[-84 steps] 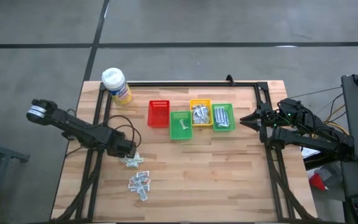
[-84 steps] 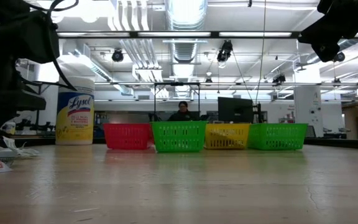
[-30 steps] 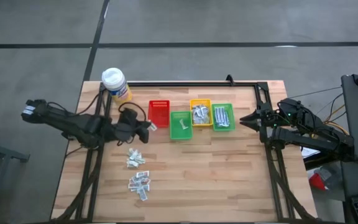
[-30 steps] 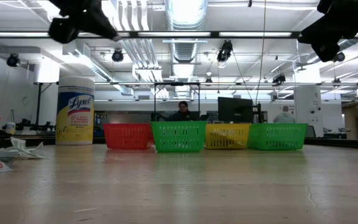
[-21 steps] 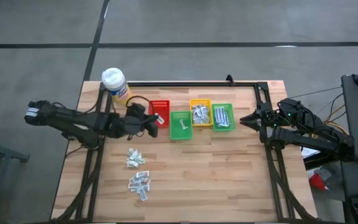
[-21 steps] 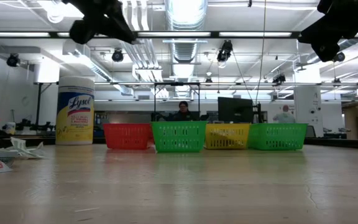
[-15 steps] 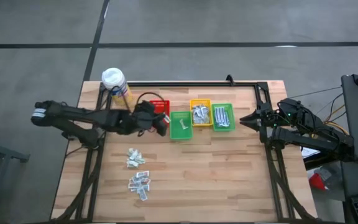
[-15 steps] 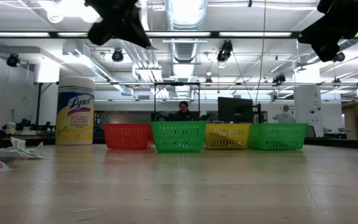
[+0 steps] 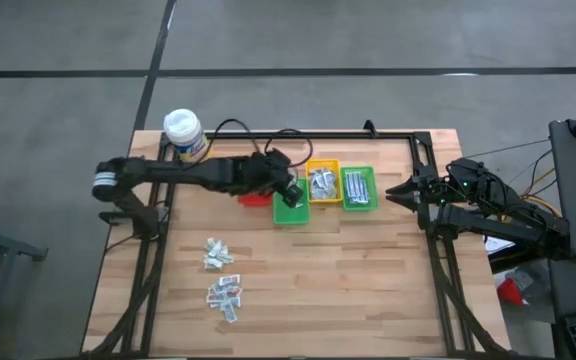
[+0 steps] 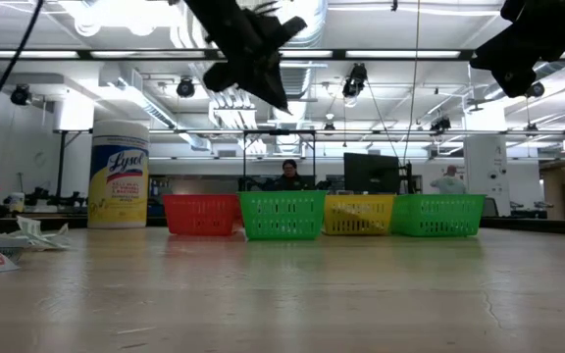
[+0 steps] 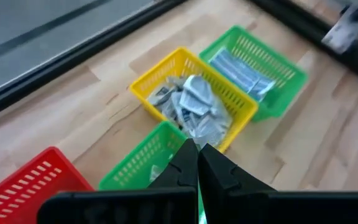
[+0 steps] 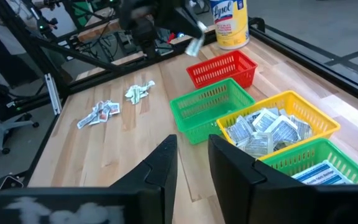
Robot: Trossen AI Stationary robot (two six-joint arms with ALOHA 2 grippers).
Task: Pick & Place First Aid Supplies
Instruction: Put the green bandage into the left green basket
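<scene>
My left gripper (image 9: 289, 189) hangs shut above the nearer green bin (image 9: 290, 204), holding a small pale packet (image 12: 195, 42). In the left wrist view the shut fingers (image 11: 197, 155) hide the packet. Loose first aid supplies lie in two small heaps (image 9: 215, 254) (image 9: 224, 296) on the wood at the near left. More silvery packets fill the yellow bin (image 9: 322, 182), and striped strips fill the far-right green bin (image 9: 358, 188). My right gripper (image 12: 191, 165) waits open at the table's right edge (image 9: 415, 190), holding nothing. My left gripper pinches the pale packet between its two fingertips, as the right wrist view shows. The packet's free end (image 12: 197, 38) sticks out past the tips. The fingers slant down from the table's left. The packet is lifted clear, high above the bins.
A red bin (image 9: 255, 183) stands left of the nearer green one. A yellow wipes canister with a white cap (image 9: 186, 135) stands at the far left corner. A black frame (image 9: 368, 132) runs along the far and side edges. Bare wood lies in front of the bins.
My left gripper has swung toward the table's right edge, from left of the red bin to above the nearer green bin. It rolled about its own line as it went, and it went from part open to shut on the packet. The heaps have not moved.
</scene>
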